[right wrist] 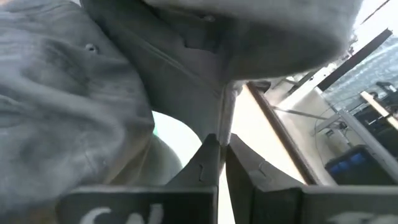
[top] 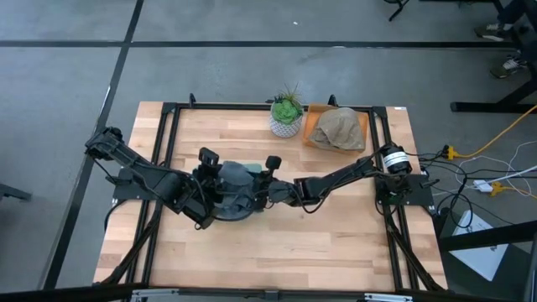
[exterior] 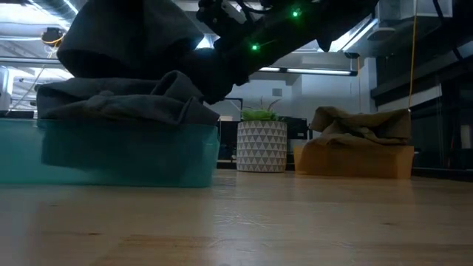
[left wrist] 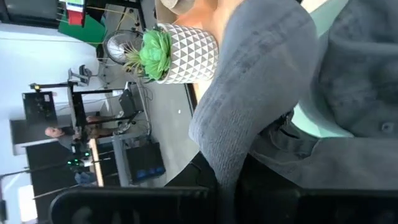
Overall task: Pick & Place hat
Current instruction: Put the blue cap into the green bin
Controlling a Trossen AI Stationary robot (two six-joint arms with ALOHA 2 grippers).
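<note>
Right end effector (right wrist: 221,152) pinched shut on grey hat (top: 235,186) brim over teal bin (exterior: 126,155); left end effector (top: 210,189) grip unclear.

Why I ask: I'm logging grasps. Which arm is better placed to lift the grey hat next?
Right. Its tool is shut on a fold of the grey hat in its wrist view; the left tool sits at the hat's other side.

The tub (top: 239,172) sits mid-table (top: 336,243) with a hat (top: 235,197) draped over it. Left of the tub is the left gripper (top: 205,189); right of it, the right gripper (top: 267,189). Behind the tub to the right stands the plant pot (top: 286,124), and a tray (top: 312,138) holding a second hat (top: 340,128) lies just right of the pot.
</note>
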